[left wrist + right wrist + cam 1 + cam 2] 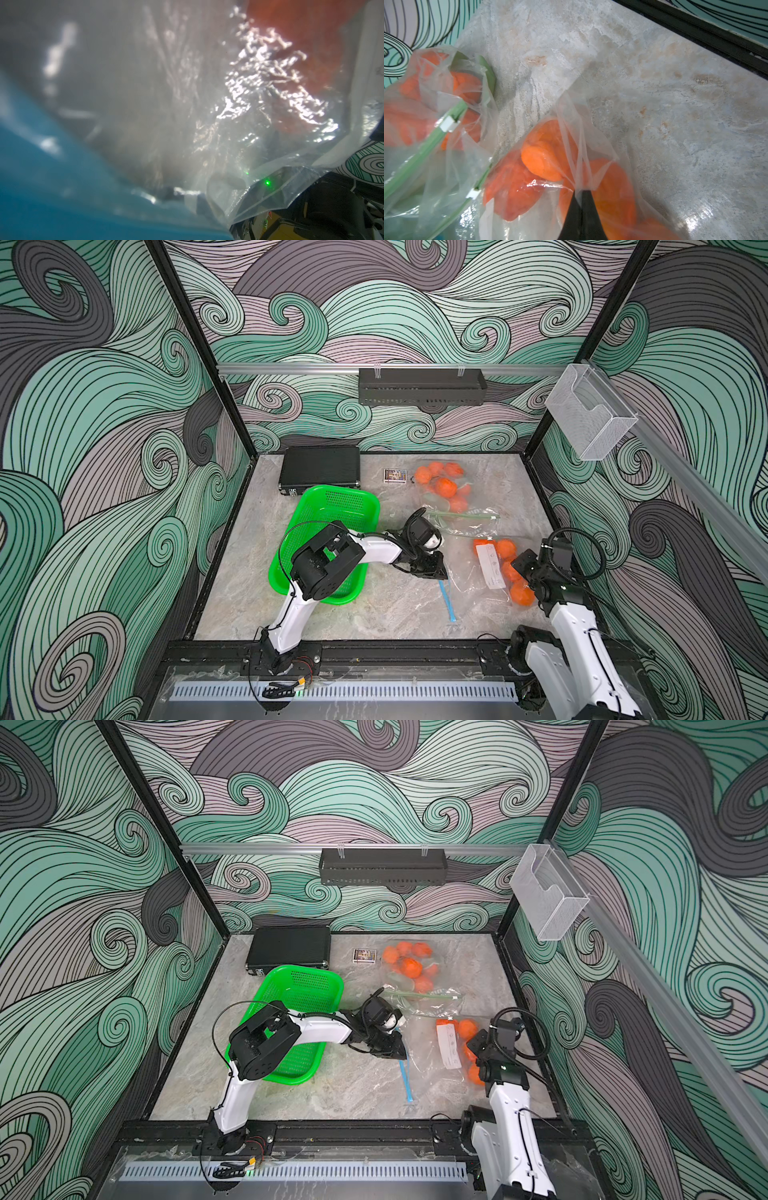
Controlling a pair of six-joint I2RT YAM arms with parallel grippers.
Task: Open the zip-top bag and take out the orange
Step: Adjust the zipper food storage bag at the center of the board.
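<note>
Two bags hold oranges: near bag, far bag | right claw pinches near bag | left claw grip unclear

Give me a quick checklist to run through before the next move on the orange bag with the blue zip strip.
1. Film pinched by right gripper: ok, shut on the near bag plastic in the right wrist view.
2. Position of left gripper: ok, at the far end of the blue zip strip in a top view.
3. Left jaws gripping the strip: cannot tell, the left wrist view is blurred.
4. Zip opened: cannot tell.
5. One of the oranges out of the bag: not ok, all inside.
6. Upright green basket by the left arm: ok.
</note>
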